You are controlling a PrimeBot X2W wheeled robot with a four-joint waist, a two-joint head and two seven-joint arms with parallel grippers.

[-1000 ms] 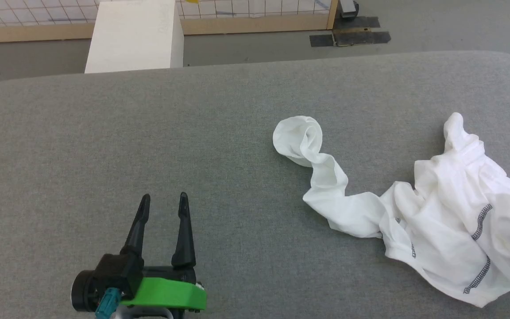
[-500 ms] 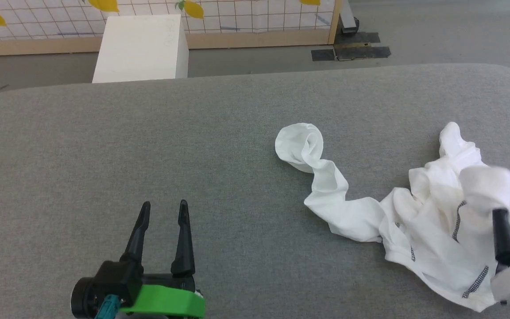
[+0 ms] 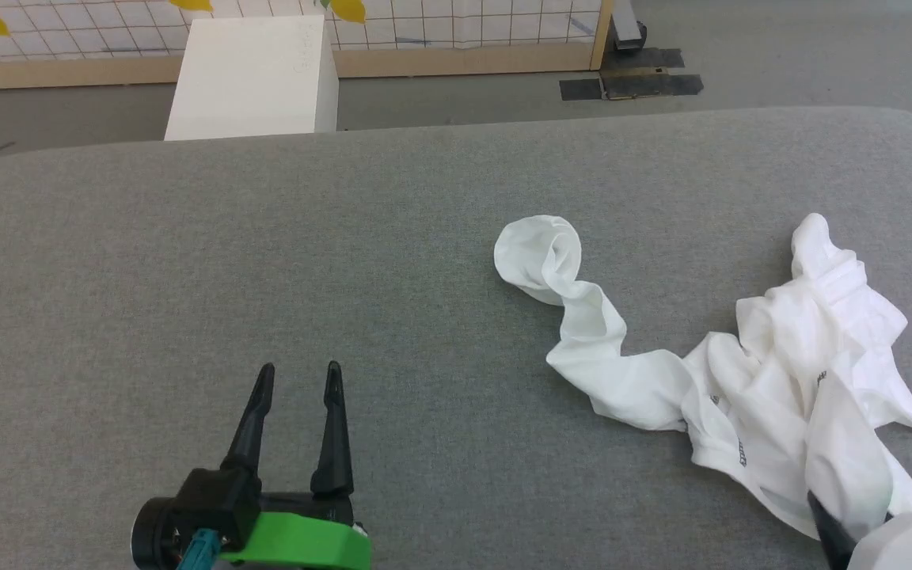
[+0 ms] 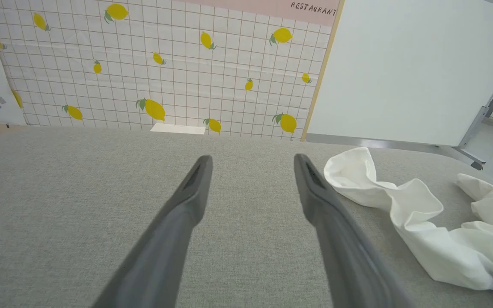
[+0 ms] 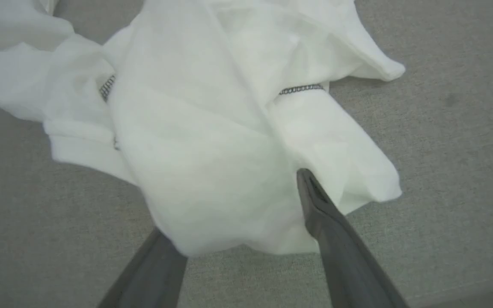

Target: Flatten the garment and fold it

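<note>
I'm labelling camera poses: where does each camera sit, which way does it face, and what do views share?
Head view: on the head, looking forward and down at the grey surface and the garment; left gripper lower left, right gripper lower right.
Left wrist view: on the left arm, looking along open fingers across the surface toward the lemon-tile wall.
Right wrist view: on the right arm, looking down its fingers onto the garment.
Shared: all three see the garment.

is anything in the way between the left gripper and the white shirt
Nothing visible does: bare grey padded surface lies between the open left gripper and the crumpled thin white shirt, its twisted sleeve nearest.
</note>
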